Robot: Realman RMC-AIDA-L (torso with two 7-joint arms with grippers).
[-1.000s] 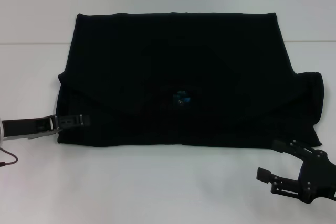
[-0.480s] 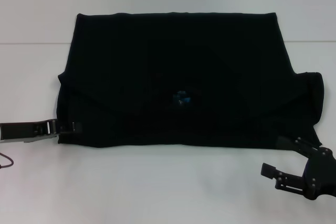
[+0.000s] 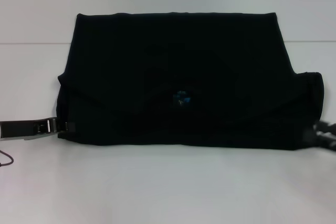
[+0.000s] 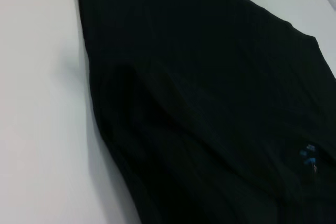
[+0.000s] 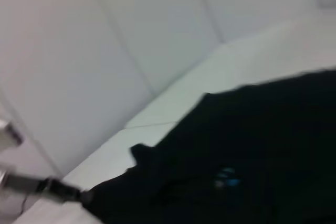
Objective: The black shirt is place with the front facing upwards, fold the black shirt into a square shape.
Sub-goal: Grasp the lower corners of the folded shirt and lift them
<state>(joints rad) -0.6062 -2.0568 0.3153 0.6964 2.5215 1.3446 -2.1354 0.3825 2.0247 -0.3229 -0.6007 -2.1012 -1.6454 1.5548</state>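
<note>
The black shirt (image 3: 178, 72) lies flat on the white table, its upper part folded down so the small blue neck label (image 3: 182, 98) shows near the middle. Its short sleeves stick out at both near corners. My left gripper (image 3: 67, 126) sits low at the shirt's near left corner, touching the cloth edge. My right gripper (image 3: 324, 135) is at the shirt's near right corner, mostly out of view. The left wrist view looks across the shirt (image 4: 210, 103) with the label (image 4: 308, 156). The right wrist view shows the shirt (image 5: 262, 145), the label (image 5: 227, 178) and the left arm (image 5: 42, 186) farther off.
The white table (image 3: 168, 192) surrounds the shirt, with a seam line (image 3: 31, 43) running behind it. A thin cable (image 3: 5, 158) loops at the left edge below the left arm.
The left gripper has barely moved at the shirt's near left edge and is now closing. The right gripper has moved right and up to the shirt's near right corner, mostly leaving the view.
</note>
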